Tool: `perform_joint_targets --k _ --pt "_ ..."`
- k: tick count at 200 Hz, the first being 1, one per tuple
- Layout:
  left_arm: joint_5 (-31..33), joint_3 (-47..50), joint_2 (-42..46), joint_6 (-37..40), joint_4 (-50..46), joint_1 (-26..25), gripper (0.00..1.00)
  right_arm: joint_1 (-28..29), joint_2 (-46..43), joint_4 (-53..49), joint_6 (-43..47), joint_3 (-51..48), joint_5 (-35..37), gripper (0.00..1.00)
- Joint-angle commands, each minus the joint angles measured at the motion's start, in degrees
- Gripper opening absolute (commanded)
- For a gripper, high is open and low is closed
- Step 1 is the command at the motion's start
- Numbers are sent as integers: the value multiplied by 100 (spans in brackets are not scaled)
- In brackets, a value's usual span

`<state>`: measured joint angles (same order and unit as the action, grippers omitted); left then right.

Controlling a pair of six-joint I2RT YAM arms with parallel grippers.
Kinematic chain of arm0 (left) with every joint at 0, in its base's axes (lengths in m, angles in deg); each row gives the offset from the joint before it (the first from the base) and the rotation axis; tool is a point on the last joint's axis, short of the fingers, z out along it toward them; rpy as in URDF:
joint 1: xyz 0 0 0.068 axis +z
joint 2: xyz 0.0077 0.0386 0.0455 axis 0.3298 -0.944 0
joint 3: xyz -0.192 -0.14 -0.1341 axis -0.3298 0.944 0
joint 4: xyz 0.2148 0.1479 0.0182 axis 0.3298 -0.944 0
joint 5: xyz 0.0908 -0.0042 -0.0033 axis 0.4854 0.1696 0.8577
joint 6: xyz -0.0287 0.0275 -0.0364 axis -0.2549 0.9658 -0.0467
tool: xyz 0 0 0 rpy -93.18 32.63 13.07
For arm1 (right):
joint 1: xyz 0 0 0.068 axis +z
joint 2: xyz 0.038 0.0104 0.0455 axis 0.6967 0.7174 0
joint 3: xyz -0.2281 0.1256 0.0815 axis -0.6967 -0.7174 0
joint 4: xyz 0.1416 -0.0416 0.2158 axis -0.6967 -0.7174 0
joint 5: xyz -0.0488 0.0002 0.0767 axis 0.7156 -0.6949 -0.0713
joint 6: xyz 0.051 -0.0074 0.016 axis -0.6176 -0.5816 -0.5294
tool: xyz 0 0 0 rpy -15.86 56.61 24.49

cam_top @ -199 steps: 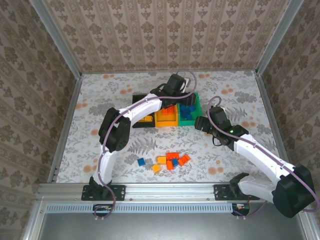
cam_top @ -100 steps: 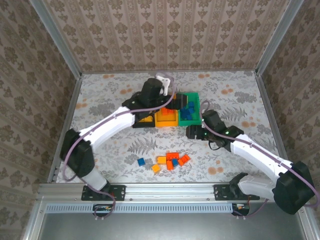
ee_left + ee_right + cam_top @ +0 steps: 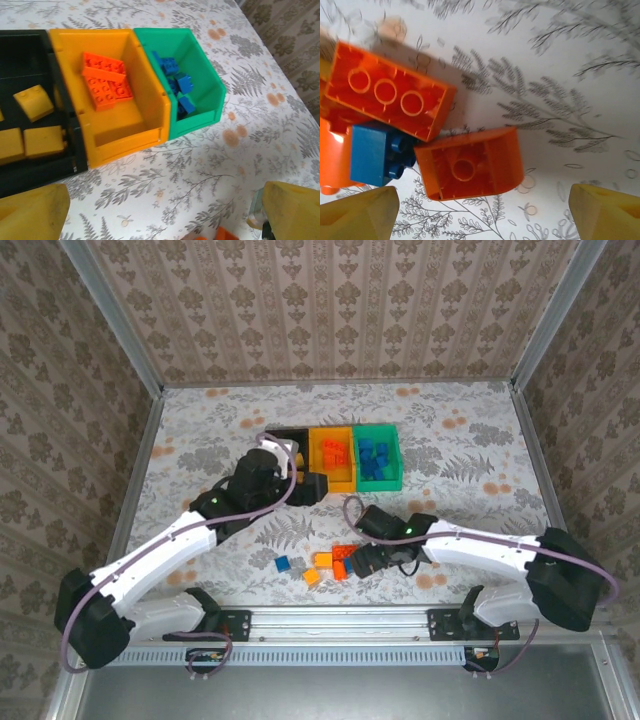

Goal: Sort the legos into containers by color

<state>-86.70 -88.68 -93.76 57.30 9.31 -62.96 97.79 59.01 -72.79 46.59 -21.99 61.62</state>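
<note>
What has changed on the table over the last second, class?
The left gripper drew back from above the bins toward the near left. The right gripper swung from beside the green bin down over the loose bricks, jaws open. Bins and loose bricks stayed put.

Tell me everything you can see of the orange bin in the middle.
The orange bin looks like glossy moulded plastic, rectangular, open-topped, upright on the patterned table. It stands mid-row, its sides against the black bin and the green bin. Red-orange bricks lie piled at its far end; its near floor is bare.
</note>
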Motion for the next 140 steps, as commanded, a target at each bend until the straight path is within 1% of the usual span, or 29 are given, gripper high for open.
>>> perform_joint_targets --k 1,5,24,82,89,105,124,140 --pt "273 129 250 -134 -280 90 100 212 237 -99 93 125 440 90" --pt "277 141 275 -125 -296 100 100 230 418 -73 95 144 488 90" --pt "301 203 377 -149 -372 153 100 245 651 60 118 230 608 89" --pt "369 309 552 -152 -485 256 100 240 1096 100 176 389 842 87" --pt "365 322 566 -151 -479 279 100 236 1135 286 173 404 860 86" --pt "370 348 576 -156 -487 295 100 212 1245 353 166 453 906 83" --pt "357 352 572 -165 -497 310 100 127 1326 394 145 473 843 75" --pt "344 347 566 -152 -515 327 100 105 1310 429 165 436 817 73"
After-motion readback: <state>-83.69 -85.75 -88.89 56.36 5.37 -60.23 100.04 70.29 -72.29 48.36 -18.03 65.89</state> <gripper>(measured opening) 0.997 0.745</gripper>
